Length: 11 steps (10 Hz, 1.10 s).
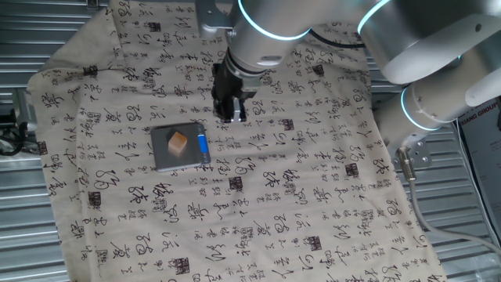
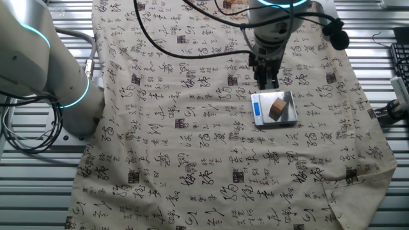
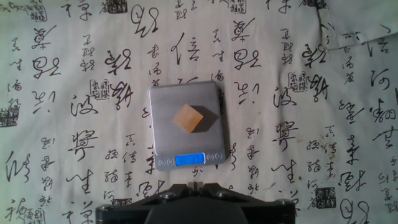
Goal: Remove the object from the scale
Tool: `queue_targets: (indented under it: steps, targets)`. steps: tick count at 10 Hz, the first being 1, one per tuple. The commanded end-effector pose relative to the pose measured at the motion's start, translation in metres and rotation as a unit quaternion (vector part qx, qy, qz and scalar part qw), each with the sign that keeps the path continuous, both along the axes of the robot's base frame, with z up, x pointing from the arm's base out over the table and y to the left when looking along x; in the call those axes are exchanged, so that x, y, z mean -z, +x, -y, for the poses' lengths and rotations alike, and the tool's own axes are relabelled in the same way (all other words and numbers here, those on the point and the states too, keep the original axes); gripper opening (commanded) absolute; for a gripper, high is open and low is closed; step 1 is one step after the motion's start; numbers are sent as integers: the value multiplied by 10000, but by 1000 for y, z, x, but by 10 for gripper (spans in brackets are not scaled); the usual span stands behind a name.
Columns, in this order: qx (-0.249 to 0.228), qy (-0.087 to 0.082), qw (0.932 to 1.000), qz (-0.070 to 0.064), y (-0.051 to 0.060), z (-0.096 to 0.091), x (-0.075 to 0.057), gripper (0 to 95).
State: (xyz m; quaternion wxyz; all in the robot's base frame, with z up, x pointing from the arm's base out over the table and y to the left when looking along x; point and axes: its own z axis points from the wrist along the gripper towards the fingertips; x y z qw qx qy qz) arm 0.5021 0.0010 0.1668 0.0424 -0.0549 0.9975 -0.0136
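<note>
A small tan cube (image 1: pixel 178 141) sits on the flat grey scale (image 1: pixel 162 151), which has a blue strip along its edge. The cube (image 2: pixel 277 107) and scale (image 2: pixel 290 114) also show in the other fixed view, and in the hand view the cube (image 3: pixel 189 118) rests mid-plate on the scale (image 3: pixel 163 109). My gripper (image 1: pixel 232 112) hangs above the cloth just beyond the scale's blue-strip edge, apart from the cube. In the other fixed view the gripper (image 2: pixel 266 80) is right behind the scale. In the hand view the gripper (image 3: pixel 196 185) shows its fingers pressed together, shut and empty.
A beige cloth with black characters (image 1: pixel 297 196) covers the table. The arm's base (image 2: pixel 38 70) stands at the table's side with cables beside it. Metal slats (image 1: pixel 23 235) show past the cloth's edges.
</note>
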Motion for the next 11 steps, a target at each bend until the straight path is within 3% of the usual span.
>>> queue_targets:
  steps: [1, 2, 5, 7, 11]
  targets:
    - [-525, -46, 9986, -20, 15, -4, 2, 0]
    - [-767, -60, 9970, -34, 28, -7, 0, 0]
    - [-1389, -128, 9902, -42, 51, -13, 1, 0]
    - [-1741, -144, 9846, -9, 56, -15, 9, 0]
    - [-2541, -252, 9669, -18, 59, -15, 22, 0]
